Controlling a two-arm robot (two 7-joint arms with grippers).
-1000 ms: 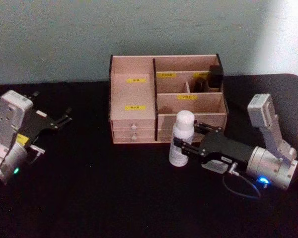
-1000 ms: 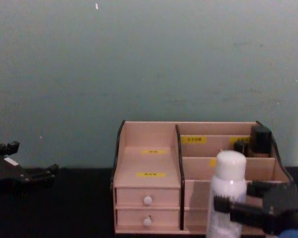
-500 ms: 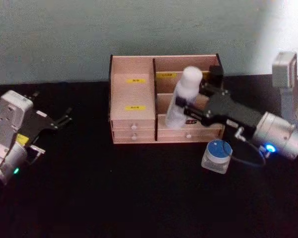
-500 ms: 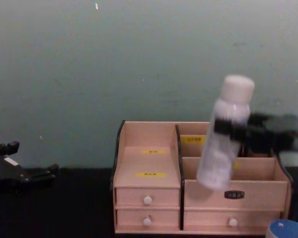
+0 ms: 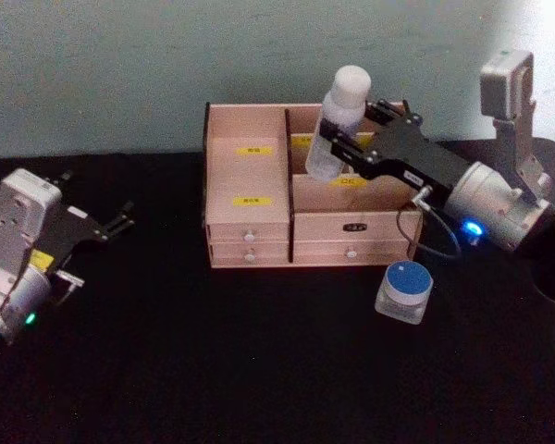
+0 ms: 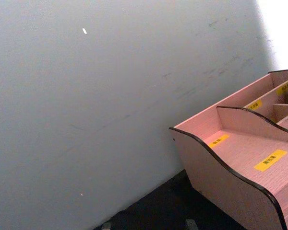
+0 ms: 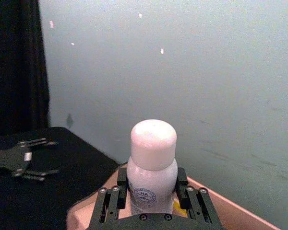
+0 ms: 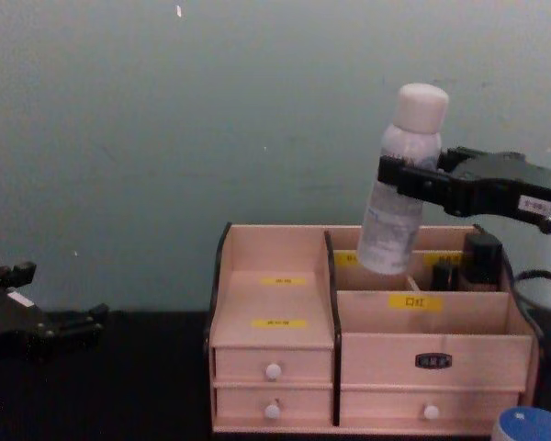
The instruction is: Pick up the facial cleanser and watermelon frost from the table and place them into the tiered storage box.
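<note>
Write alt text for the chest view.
The right hand grips a white bottle, tilted, in the air above the back right compartments of the tiered storage box. The left hand sits low at the left edge, apart from the box.

The white bottle (image 7: 152, 160) clamped in my right end effector (image 7: 152, 178) carries a round blue emblem (image 7: 145, 195) with two letters that look like HA; the ring of print around them is too fine for me to read. The tiered storage box (image 8: 372, 347) bears yellow labels (image 8: 279, 323) with dark characters. The one on the front right divider (image 8: 415, 301) may read 口红; the rest are illegible. A small black plate (image 8: 432, 360) on the panel above the right drawer is also unreadable.
</note>
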